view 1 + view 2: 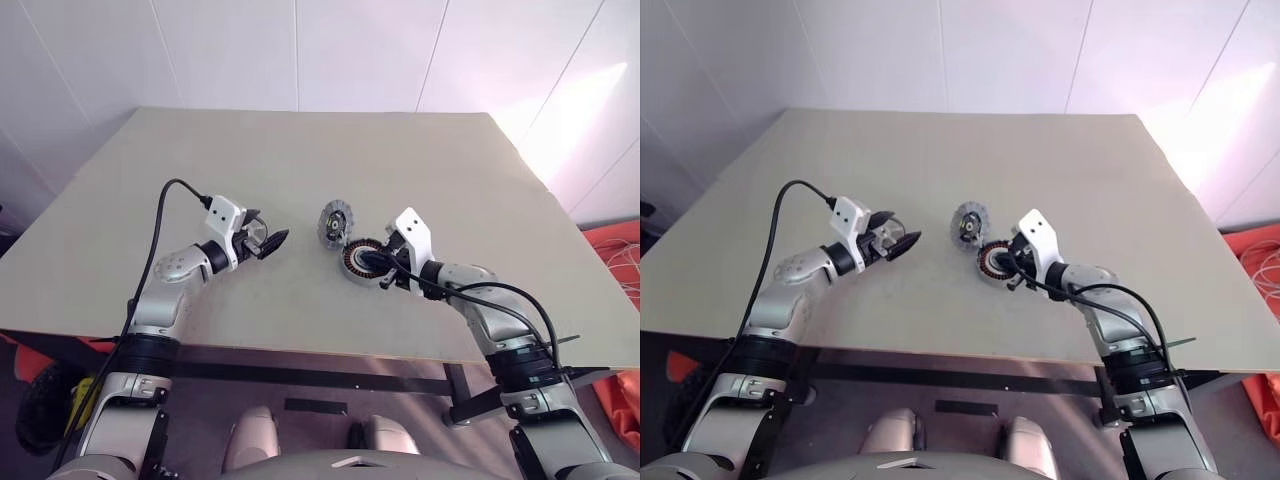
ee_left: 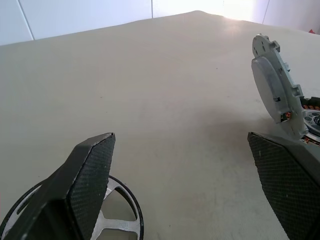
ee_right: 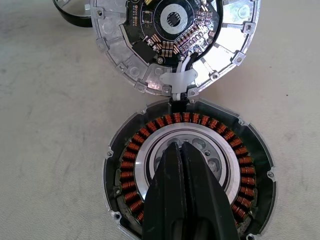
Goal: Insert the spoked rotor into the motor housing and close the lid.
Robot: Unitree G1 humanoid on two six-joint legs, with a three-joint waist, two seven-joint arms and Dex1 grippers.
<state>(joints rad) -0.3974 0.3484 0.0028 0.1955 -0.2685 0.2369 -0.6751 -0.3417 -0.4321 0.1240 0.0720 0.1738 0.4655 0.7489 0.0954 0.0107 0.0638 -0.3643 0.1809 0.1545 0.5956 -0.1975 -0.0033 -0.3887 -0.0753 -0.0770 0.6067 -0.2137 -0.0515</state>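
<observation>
Housing (image 3: 189,175): laid flat on the table (image 1: 300,170), copper windings exposed.
Lid (image 3: 172,42): hinged open, stood up at the housing's far edge, circuit board shown.
Right gripper (image 3: 186,150): fingers pressed together, tips set over the housing's grey centre.
Rotor (image 2: 117,220): a dark-rimmed spoked ring is seen on the table, well left of the housing, under the left gripper.
Left gripper (image 1: 268,241): fingers spread wide apart, nothing held, pointed toward the housing.
</observation>
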